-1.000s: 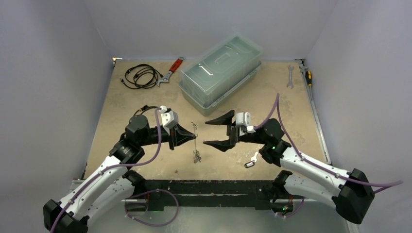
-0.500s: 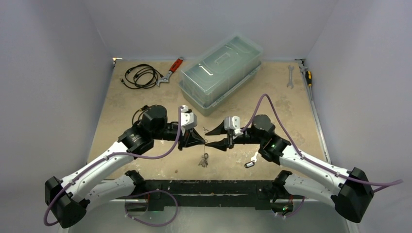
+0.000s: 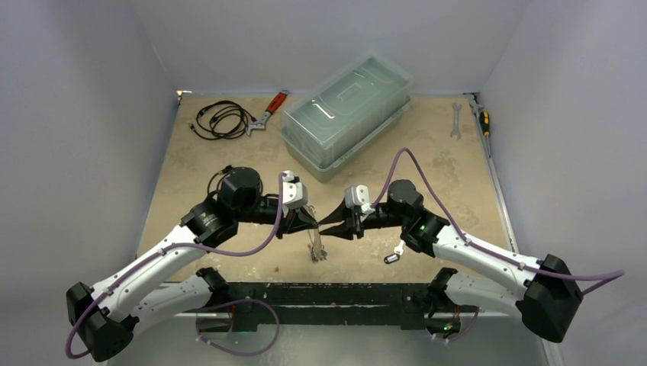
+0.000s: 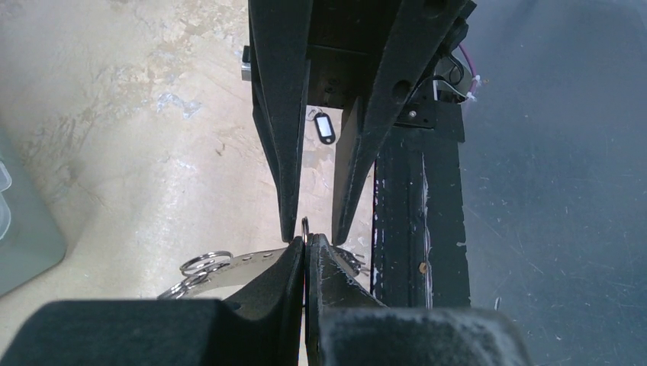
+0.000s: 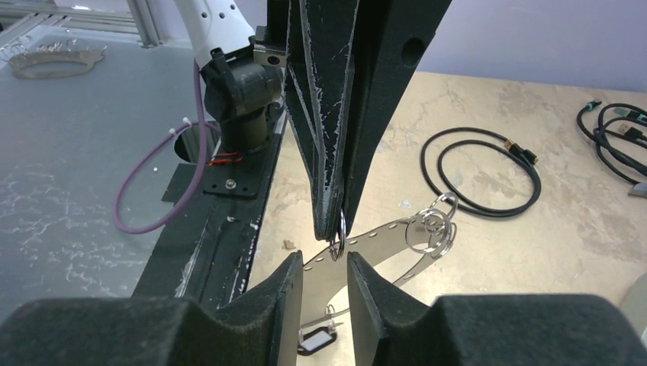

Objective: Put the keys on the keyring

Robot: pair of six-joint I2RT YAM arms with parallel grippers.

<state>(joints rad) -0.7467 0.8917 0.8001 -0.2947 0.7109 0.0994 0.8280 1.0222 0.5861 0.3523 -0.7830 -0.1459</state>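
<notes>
Tan table [image 3: 198,164] bears box [image 3: 347,103], cable [image 3: 221,120]; one key [image 3: 392,258]

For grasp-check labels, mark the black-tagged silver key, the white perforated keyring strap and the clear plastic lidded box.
Black-tagged silver key [image 4: 324,127], left wrist view, on the tag's white label.
White perforated keyring strap [image 5: 381,236], right wrist view, on its flat band.
Clear plastic lidded box [image 3: 347,107], top view, on its lid.

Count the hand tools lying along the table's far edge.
3. A red-handled wrench lies far left, beside the black cable; a silver spanner and a yellow-handled screwdriver lie far right. The clear box could hide more.
</notes>
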